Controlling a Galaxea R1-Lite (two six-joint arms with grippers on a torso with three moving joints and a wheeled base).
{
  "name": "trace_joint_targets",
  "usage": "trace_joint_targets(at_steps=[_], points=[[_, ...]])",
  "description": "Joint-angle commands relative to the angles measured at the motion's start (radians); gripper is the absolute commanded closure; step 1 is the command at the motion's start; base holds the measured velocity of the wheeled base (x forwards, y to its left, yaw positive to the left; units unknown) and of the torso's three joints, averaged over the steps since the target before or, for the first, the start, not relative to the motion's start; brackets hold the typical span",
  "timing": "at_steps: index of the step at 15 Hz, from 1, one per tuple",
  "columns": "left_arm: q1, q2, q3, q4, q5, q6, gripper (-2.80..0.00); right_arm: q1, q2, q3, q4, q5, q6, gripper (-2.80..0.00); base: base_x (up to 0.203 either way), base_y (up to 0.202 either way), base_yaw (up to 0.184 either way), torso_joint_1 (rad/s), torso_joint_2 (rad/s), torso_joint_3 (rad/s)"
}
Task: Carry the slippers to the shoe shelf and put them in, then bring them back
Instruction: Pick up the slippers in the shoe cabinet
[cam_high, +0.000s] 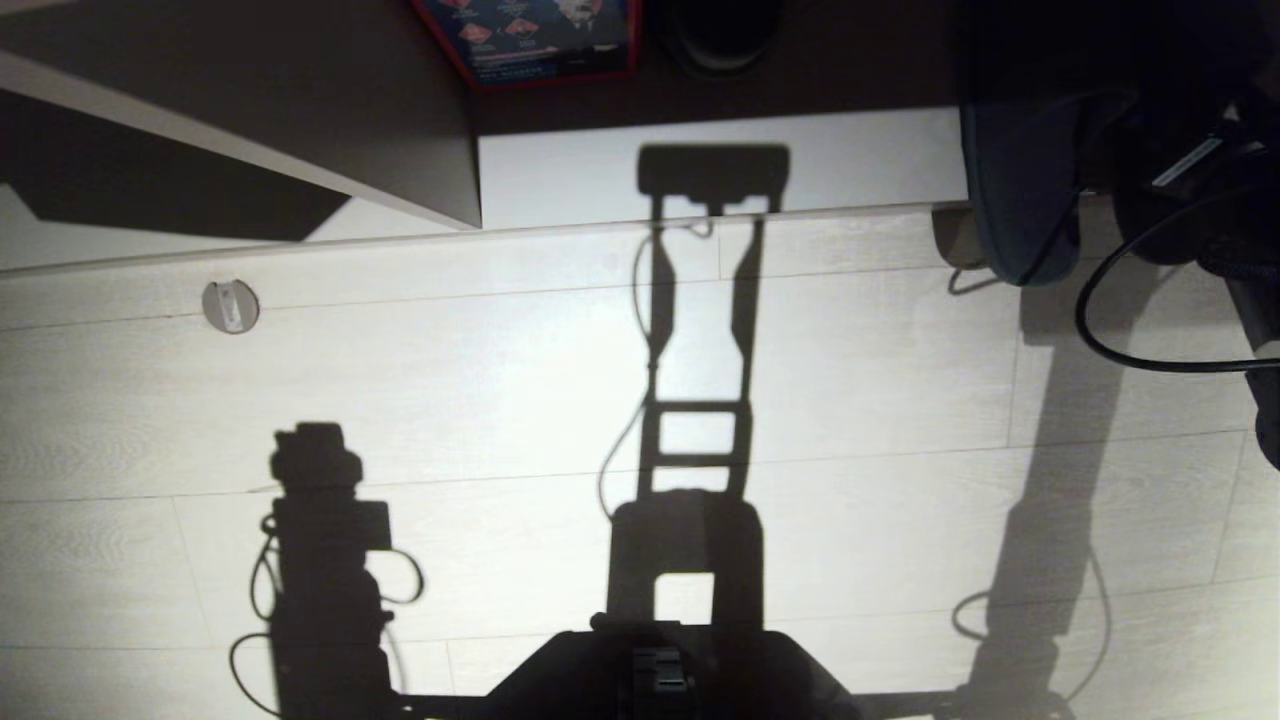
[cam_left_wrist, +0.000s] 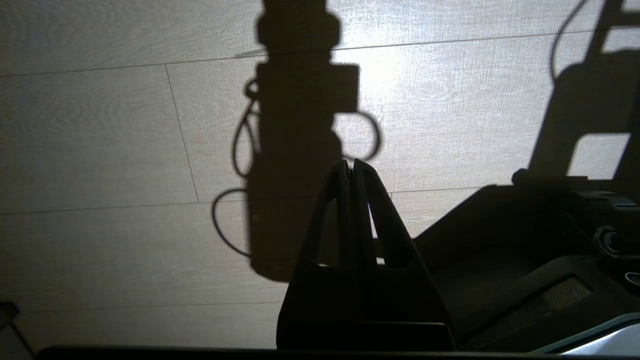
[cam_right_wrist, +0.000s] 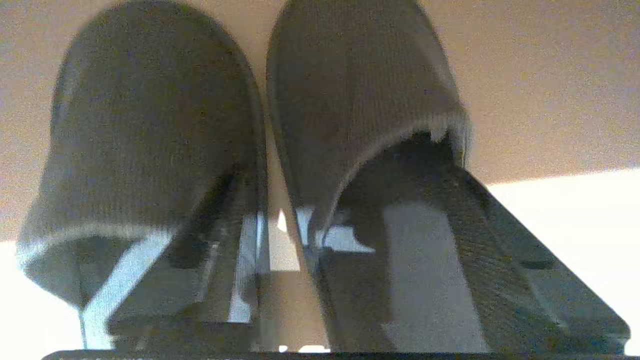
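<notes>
Slippers (cam_right_wrist: 250, 125) side by side at twelve o'clock, one right pincer (cam_right_wrist: 280, 240) finger inside each, parted.

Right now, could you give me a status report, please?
Left gripper shut, parked over pale plank floor. Right gripper jaws apart, one inside each dark charcoal fabric slipper. No obstruction visible.

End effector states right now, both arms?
Left end effector: closed, empty.
Right end effector: open, fingers either side of the slippers' inner edges.
</notes>
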Motion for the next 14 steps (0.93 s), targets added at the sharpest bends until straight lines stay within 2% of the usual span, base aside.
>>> trace_joint_targets(at_steps=[1, 14], points=[[0.000, 0.000, 0.000, -0.002, 0.001, -0.001, 0.00, 0.020, 0.014, 0.028, -0.011, -0.003, 0.000, -2.80, 0.000, 0.000, 0.000, 0.000, 0.00, 0.000], [0.000, 0.000, 0.000, -0.002, 0.001, -0.001, 0.00, 0.020, 0.109, -0.035, -0.088, -0.008, -0.009, -2.80, 0.000, 0.000, 0.000, 0.000, 0.00, 0.000]])
